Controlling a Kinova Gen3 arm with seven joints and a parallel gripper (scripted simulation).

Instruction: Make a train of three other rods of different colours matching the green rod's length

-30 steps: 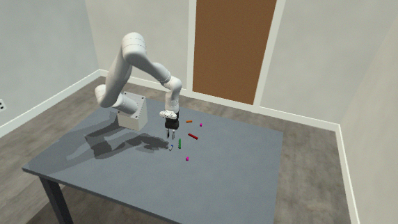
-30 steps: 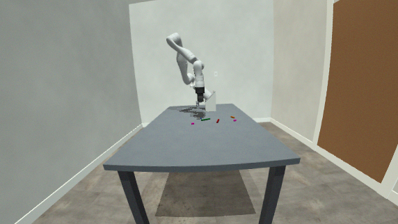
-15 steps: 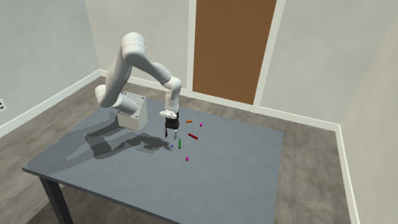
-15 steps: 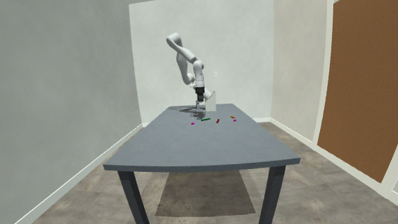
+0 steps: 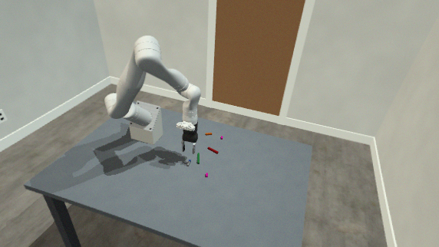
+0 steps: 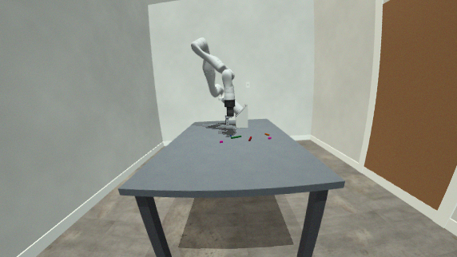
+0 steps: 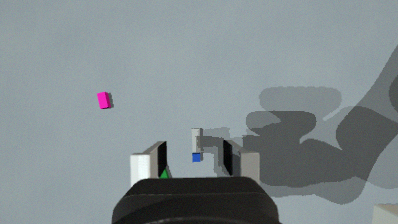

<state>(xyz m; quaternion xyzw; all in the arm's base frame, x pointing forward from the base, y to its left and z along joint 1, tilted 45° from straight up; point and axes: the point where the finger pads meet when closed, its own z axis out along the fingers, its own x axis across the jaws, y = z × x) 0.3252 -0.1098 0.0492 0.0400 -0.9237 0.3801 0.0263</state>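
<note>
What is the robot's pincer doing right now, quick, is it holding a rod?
Pincer: open wide, holding nothing; the blue rod and grey rod lie on the table between its fingers.

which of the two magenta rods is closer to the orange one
The magenta rod on the far side, right beside the orange rod. The other magenta rod lies alone, nearer the camera, past the green rod.

A bare room, more test lab than home: plain pale walls, a brown door, wood-look floor, and one grey table (the white arm bolted on).
</note>
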